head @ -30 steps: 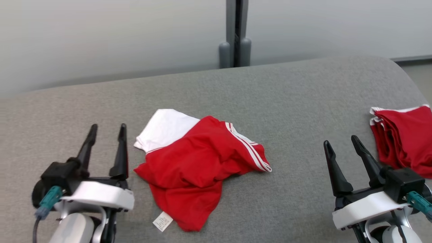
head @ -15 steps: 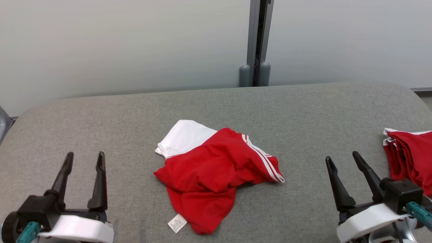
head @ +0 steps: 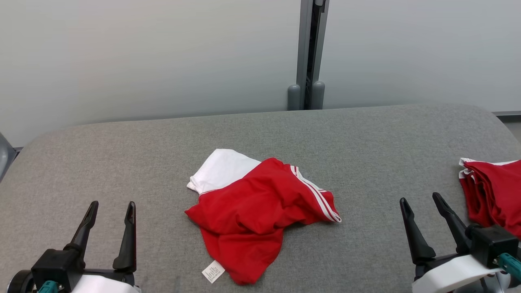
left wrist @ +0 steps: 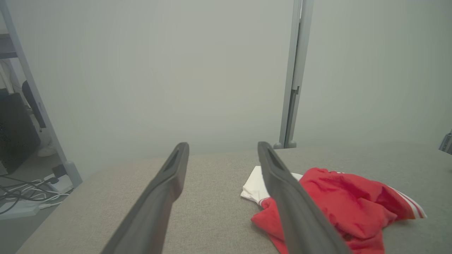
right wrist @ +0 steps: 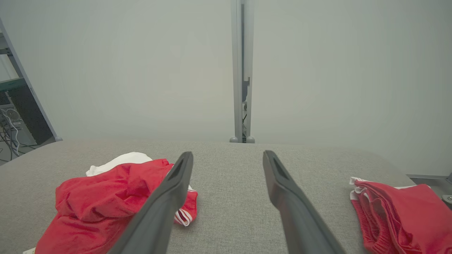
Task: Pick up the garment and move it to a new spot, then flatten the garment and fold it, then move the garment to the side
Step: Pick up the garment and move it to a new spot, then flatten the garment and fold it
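Red garment (head: 252, 211) w/ white stripes & white panel lies crumpled at ctr of grey desk (head: 366, 142), tag (head: 213, 272) showing; L tool (head: 112, 204) & R tool (head: 420, 196) both spread, empty.

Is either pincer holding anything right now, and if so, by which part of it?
Nothing is held. The left pincer and the right pincer both stand open and empty, each clear of the crumpled red and white garment lying between them.
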